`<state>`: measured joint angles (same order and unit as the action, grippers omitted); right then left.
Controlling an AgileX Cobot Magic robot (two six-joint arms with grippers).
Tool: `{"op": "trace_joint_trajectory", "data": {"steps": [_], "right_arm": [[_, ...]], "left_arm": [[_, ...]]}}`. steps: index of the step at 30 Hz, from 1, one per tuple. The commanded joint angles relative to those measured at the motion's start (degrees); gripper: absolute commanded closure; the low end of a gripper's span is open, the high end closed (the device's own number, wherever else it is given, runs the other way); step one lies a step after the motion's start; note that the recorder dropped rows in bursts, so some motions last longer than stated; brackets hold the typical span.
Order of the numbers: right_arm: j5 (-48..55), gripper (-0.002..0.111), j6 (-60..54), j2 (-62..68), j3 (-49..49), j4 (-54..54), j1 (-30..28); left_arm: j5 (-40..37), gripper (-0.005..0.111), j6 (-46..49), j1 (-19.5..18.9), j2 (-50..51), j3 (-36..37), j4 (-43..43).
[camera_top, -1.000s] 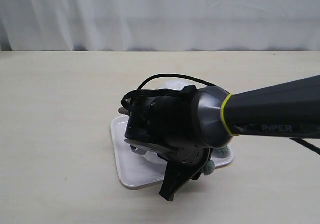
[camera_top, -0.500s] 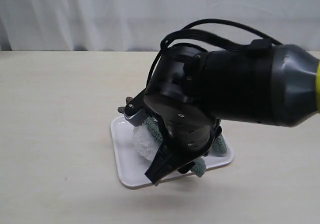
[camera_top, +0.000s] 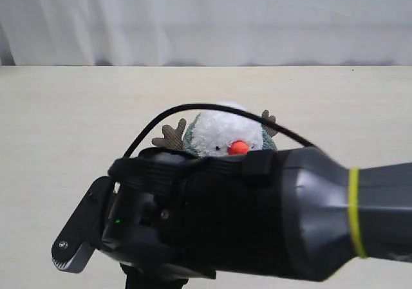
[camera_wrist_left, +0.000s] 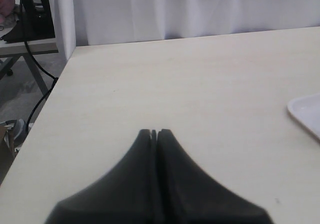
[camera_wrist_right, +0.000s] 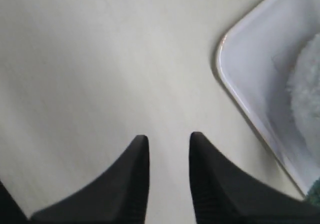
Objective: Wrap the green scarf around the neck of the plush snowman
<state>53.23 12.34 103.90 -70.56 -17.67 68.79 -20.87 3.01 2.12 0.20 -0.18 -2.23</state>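
right gripper [camera_wrist_right: 169, 139]: jaws parted, nothing between them, beside the white tray [camera_wrist_right: 235, 59] corner.
plush snowman [camera_wrist_right: 305, 94]: white fluff inside the tray.
left gripper [camera_wrist_left: 153, 133]: clenched, empty, well apart from the tray.
green scarf [camera_top: 190, 134]: at both sides of the snowman's face.

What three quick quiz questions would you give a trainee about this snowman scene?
1. Fill in: the plush snowman has a nose coloured ___.
2. True or false: the left gripper is shut and empty.
3. The right gripper hangs over: A the snowman, B the table beside the white tray, C the tray's middle.
Key: 1 orange; 2 true; 3 B.
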Motion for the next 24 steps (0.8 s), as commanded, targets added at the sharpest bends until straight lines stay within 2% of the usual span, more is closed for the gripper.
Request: {"op": "trace_joint_trajectory", "data": {"steps": [1, 2, 7, 15, 19, 24], "right_arm": [[-3.2, 0.100, -0.5, 4.1, 0.2, -3.0, -0.2], [-4.9, 0.104, 0.4, 4.9, 0.2, -3.9, -0.2], [-7.1, 0.104, 1.9, 7.1, 0.2, -7.1, -0.3], [-6.9, 0.104, 0.9, 8.0, 0.2, -4.6, -5.0], [-7.4, 0.104, -6.6, 8.0, 0.2, 3.0, -7.3], [-9.2, 0.104, -17.5, 8.3, 0.2, 11.7, -7.3]], "left_arm": [[0.6, 0.107, -0.2, 0.0, -0.2, 0.2, 0.0], [0.6, 0.107, -0.2, 0.0, -0.2, 0.2, 0.0], [0.6, 0.107, -0.2, 0.0, -0.2, 0.2, 0.0], [0.6, 0.107, -0.2, 0.0, -0.2, 0.2, 0.0], [0.6, 0.107, -0.2, 0.0, -0.2, 0.2, 0.0], [0.6, 0.107, -0.2, 0.0, -0.2, 0.2, 0.0]]}}
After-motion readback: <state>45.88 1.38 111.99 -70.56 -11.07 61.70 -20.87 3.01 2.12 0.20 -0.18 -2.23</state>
